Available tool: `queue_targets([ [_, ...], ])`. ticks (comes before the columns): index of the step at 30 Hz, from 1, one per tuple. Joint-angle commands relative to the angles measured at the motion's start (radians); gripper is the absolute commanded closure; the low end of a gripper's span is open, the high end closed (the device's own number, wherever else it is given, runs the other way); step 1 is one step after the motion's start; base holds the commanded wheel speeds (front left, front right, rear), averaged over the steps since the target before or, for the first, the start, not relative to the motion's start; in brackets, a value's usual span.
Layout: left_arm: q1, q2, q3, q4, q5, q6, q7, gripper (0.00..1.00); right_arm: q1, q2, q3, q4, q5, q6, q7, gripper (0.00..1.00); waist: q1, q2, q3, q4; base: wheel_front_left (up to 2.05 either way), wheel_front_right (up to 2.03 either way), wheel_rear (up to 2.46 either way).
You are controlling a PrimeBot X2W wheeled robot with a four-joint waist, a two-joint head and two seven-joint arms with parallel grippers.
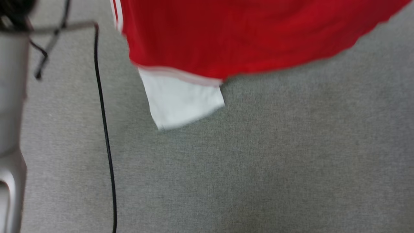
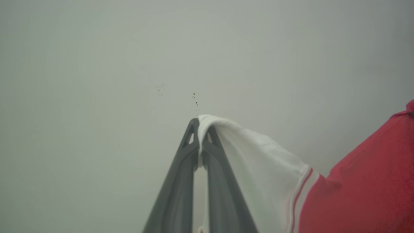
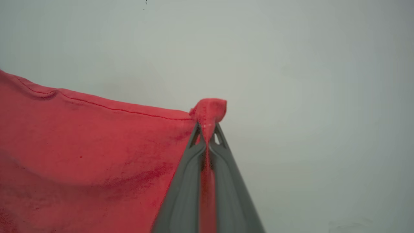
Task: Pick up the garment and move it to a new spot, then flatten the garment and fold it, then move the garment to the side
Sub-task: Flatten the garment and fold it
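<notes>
Left gripper [image 2: 201,129] clamps garment [image 2: 258,161] sleeve edge; right gripper [image 3: 207,129] clamps hem corner; grey surface [image 1: 258,168] apparently below.

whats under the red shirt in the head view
Below the garment lies a grey woven surface, and the white sleeve pokes out past the red hem. Whatever the red cloth itself covers is hidden.

the garment [image 1: 245,35] is a red shirt with a white short sleeve [image 1: 181,100] set off by white-and-red trim. in the head view it is blurred, its red body spread wide across the top and the sleeve hanging below its lower edge. it is held at two places: the left gripper [image 2: 201,129] is clamped on a fold of the white sleeve, the right gripper [image 3: 207,129] on a corner of the red stitched edge, a small tuft poking past the tips.
</notes>
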Motion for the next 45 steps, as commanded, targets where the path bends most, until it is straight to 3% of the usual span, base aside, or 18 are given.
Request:
queue_targets([
  [1, -0.068, -0.010, 0.000, 0.036, 0.006, -0.009, -0.006, 1.00, -0.070, 0.007, 0.012, 0.027, -0.012, -0.001, -0.001, 1.00, -0.0001, 0.0000, 0.069, -0.007, 0.00, 0.00, 0.00],
  [11, -0.422, -0.027, -0.014, 0.294, 0.043, -0.051, -0.061, 1.00, -0.435, 0.029, 0.114, 0.227, -0.079, -0.001, -0.063, 1.00, -0.0001, 0.0000, 0.175, -0.012, 0.00, 0.00, 0.00],
  [22, -0.518, -0.042, -0.034, 0.466, 0.036, -0.071, -0.134, 1.00, -0.575, 0.059, 0.242, 0.421, -0.040, -0.001, -0.155, 1.00, -0.0001, 0.0000, 0.232, -0.006, 0.00, 0.00, 0.00],
  [26, -0.428, -0.049, -0.056, 0.517, 0.016, -0.078, -0.189, 1.00, -0.506, 0.092, 0.290, 0.515, 0.023, -0.001, -0.245, 1.00, -0.0001, 0.0000, 0.237, -0.011, 0.00, 0.00, 0.00],
  [34, -0.185, -0.049, -0.069, 0.498, -0.013, -0.076, -0.249, 1.00, -0.329, 0.128, 0.377, 0.584, 0.099, -0.001, -0.356, 1.00, -0.0001, 0.0000, 0.176, -0.012, 0.00, 0.00, 0.00],
  [45, 0.306, -0.031, -0.067, 0.305, -0.054, 0.010, -0.272, 1.00, 0.006, 0.083, 0.539, 0.525, 0.193, -0.001, -0.445, 1.00, -0.0001, 0.0000, 0.024, -0.002, 0.00, 0.00, 0.00],
])
